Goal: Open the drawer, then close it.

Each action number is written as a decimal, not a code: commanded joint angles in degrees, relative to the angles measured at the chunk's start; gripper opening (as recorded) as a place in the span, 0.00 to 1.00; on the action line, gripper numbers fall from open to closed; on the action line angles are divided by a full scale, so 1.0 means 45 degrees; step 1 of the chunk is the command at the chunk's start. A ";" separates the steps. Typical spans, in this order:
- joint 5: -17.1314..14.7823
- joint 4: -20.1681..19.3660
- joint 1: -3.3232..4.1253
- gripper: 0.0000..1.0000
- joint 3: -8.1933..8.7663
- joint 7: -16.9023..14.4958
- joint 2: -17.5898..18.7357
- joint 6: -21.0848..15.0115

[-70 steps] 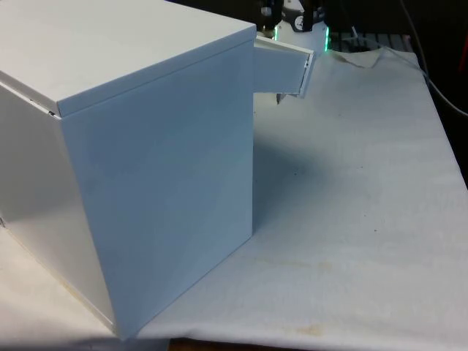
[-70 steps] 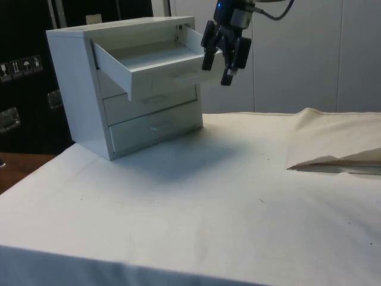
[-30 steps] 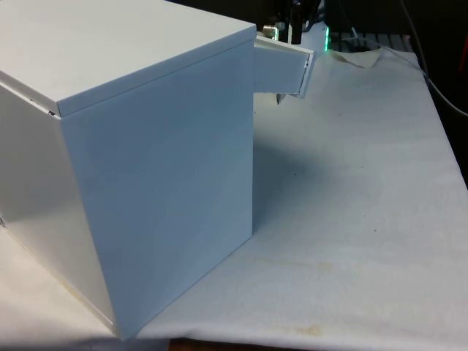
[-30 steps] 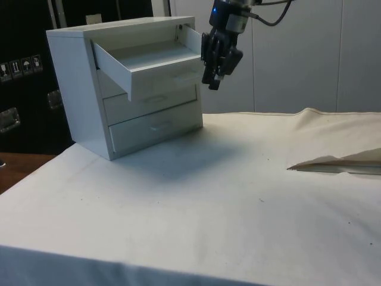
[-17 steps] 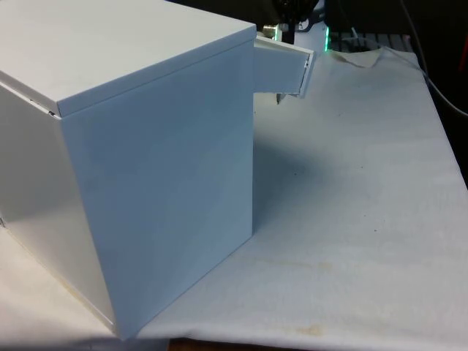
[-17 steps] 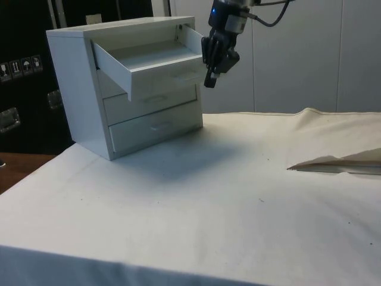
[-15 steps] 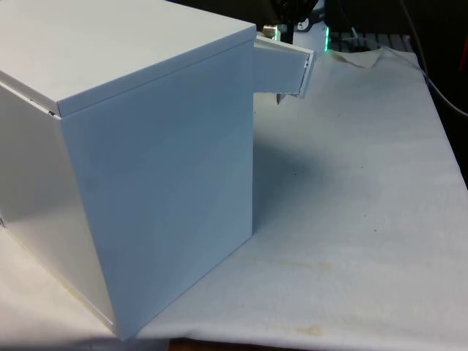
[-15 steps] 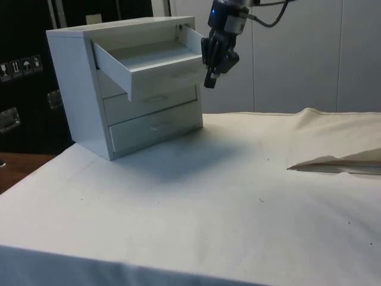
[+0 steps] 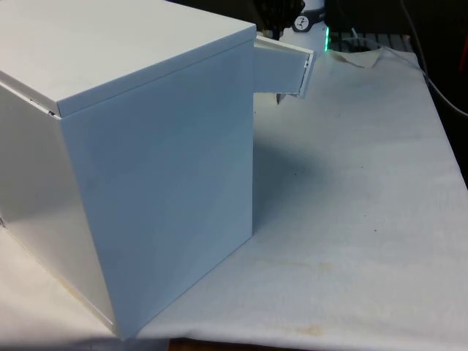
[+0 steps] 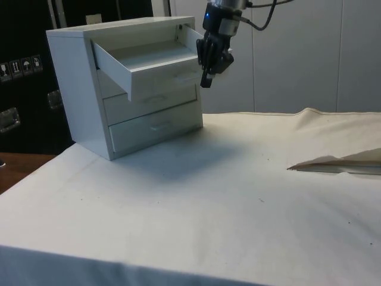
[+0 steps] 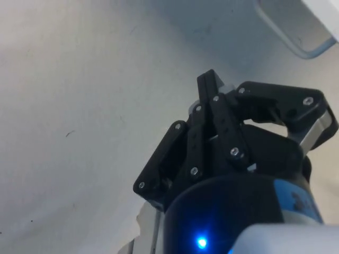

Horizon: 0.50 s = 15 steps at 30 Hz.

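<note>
Since the earlier side picture the gripper has been brought in from the right toward the front of the top drawer, and it is now seen just beside the drawer's right front corner; the drawer itself has not been shifted. In the wrist view the fingers are pressed together with nothing held between them. The drawer is pulled well out of the white chest of drawers, which stands at the far left of the white-clothed table in the side view; in the front view the drawer's end is seen jutting past the chest's front. It is judged that the opening is done and the closing is in hand. The drawer is taken to be stiff, smooth and fairly light, probably sliding with little resistance, so no grasp seems called for. A flat push is best applied on the front panel, near the middle by the handle, since a push at the corner could skew the drawer or nudge the light chest along the cloth.
</note>
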<state>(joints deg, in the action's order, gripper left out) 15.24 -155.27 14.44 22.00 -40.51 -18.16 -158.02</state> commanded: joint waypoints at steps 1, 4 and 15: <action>0.0229 0.0076 -0.0140 0.00 -0.0051 0.0038 0.0102 -0.0127; 0.0331 0.0140 -0.0204 0.00 -0.0076 -0.0013 0.0166 -0.0153; 0.1286 0.0229 -0.0357 0.00 -0.0127 0.0076 0.0191 -0.0191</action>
<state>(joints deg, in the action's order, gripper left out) 19.08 -154.58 14.09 22.12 -41.20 -17.82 -158.14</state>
